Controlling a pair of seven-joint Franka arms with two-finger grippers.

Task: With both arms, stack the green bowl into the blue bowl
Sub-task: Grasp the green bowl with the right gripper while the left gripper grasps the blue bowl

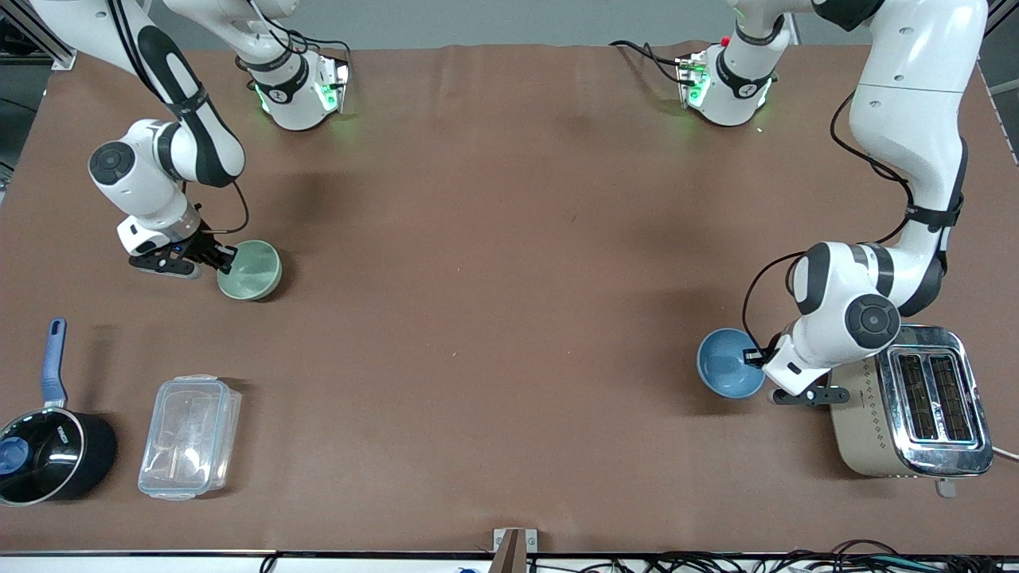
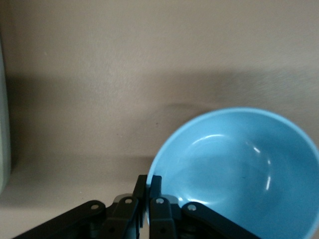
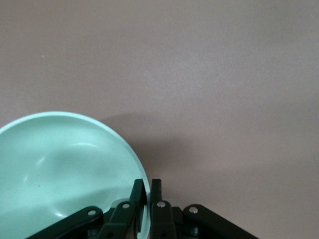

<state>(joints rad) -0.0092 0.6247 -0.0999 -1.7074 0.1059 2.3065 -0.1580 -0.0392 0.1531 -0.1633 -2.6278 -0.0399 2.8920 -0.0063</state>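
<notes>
The pale green bowl (image 1: 251, 270) is at the right arm's end of the table. My right gripper (image 1: 225, 258) is closing on its rim, one finger inside and one outside; the right wrist view shows the bowl (image 3: 55, 169) and the gripper (image 3: 148, 186) closing on its edge. The sky-blue bowl (image 1: 728, 364) is at the left arm's end, beside the toaster. My left gripper (image 1: 756, 358) is shut on its rim; the left wrist view shows the bowl (image 2: 244, 169) and the gripper (image 2: 148, 183) clamped on its edge. Whether either bowl is lifted off the table cannot be told.
A chrome toaster (image 1: 915, 402) stands right beside the left gripper and blue bowl. A black saucepan with a blue handle (image 1: 44, 446) and a clear plastic lidded box (image 1: 189, 436) sit near the front edge at the right arm's end. Brown tabletop (image 1: 493, 278) lies between the bowls.
</notes>
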